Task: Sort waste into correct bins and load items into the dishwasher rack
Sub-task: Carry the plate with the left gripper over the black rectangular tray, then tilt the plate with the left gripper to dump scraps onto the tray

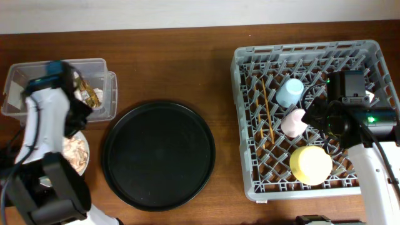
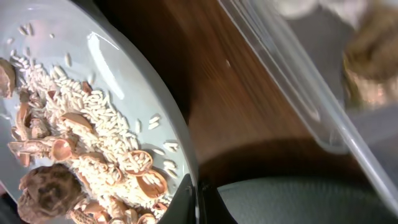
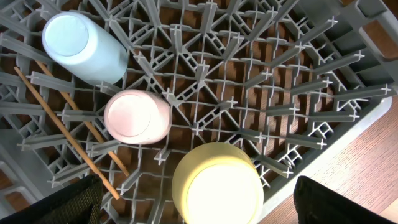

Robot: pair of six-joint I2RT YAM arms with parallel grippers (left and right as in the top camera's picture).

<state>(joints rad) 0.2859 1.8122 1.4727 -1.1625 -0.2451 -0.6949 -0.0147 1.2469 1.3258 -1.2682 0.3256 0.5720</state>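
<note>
now | clear tub (image 1: 87, 61) | white label (image 1: 11, 94): text too small to read

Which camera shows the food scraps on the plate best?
The left wrist view: the scraps fill it close up, rice and shells on the plate. Overhead, the left arm hides most of them. The right wrist view shows none.

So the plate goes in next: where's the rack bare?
Free: the strip between the chopsticks and the rack wall nearest the round tray, and the pegs under the right arm. Crowded: blue cup, pink cup, yellow bowl mid-rack.
</note>
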